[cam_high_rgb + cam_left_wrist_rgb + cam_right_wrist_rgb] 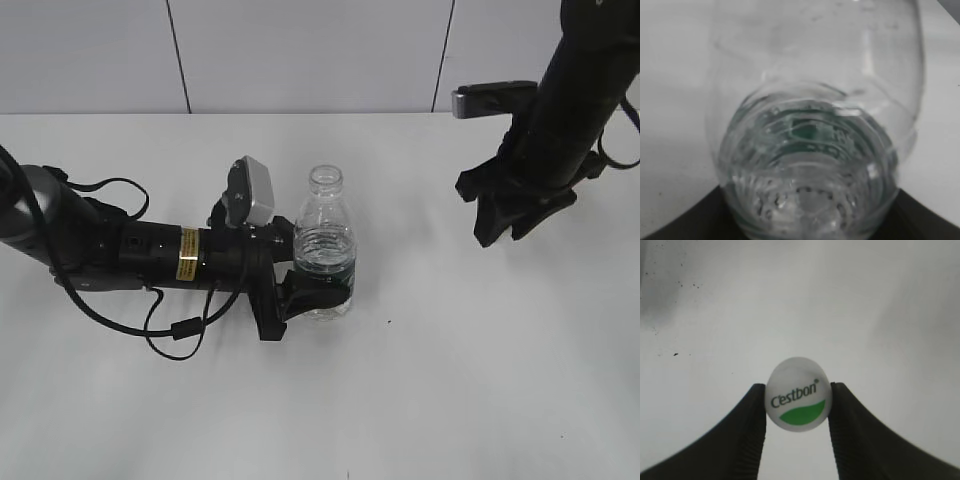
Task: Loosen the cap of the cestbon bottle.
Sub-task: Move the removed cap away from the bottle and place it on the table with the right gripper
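Ext. view: cestbon bottle (325, 248) upright on white bench (450, 380), approx. centre-left of frame, neck open, no cap on it. Left claw (312, 290) lies low along bench, reaching in from 9 o'clock; its fingers wrap the green label band at bottle's lower body, clamped on it. Grey wrist cam box (250, 192) sits on left arm just at 9 o'clock of bottle neck. Right claw (503, 222) hangs off the bench at approx. 3 o'clock of bottle, well apart from it; what it carries too small to tell here.

L. wrist view: bottle (815, 150) fills frame, seen close through clear ribbed wall, green label showing through. Dark claw parts only at 6 o'clock edge, touching bottle base area; finger spread can't be read from this view alone.

R. wrist view: cap (798, 394), white w/ green patch & "Cestbon" lettering, sits dead between the two dark fingers (750, 435) of right claw (798, 410). Fingers press cap at its 9 & 3 o'clock sides: clamped on cap. Bench pale behind, a few dark specks at 10 o'clock.
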Robot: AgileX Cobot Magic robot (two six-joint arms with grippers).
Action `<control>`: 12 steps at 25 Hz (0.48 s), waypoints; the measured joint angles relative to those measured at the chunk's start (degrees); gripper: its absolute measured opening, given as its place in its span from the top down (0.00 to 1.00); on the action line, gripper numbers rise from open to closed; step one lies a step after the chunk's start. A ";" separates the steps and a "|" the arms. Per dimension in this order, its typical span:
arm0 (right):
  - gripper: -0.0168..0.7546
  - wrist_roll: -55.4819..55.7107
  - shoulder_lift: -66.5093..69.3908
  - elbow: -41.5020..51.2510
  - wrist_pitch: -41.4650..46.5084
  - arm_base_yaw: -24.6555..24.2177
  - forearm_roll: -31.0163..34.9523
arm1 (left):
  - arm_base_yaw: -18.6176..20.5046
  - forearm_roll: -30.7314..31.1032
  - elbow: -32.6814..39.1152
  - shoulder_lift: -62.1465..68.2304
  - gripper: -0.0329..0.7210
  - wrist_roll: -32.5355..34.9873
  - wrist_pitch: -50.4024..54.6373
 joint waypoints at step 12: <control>0.59 -3.07 0.00 12.37 -22.25 0.00 5.32 | 0.00 -6.76 0.00 0.00 0.41 0.00 0.72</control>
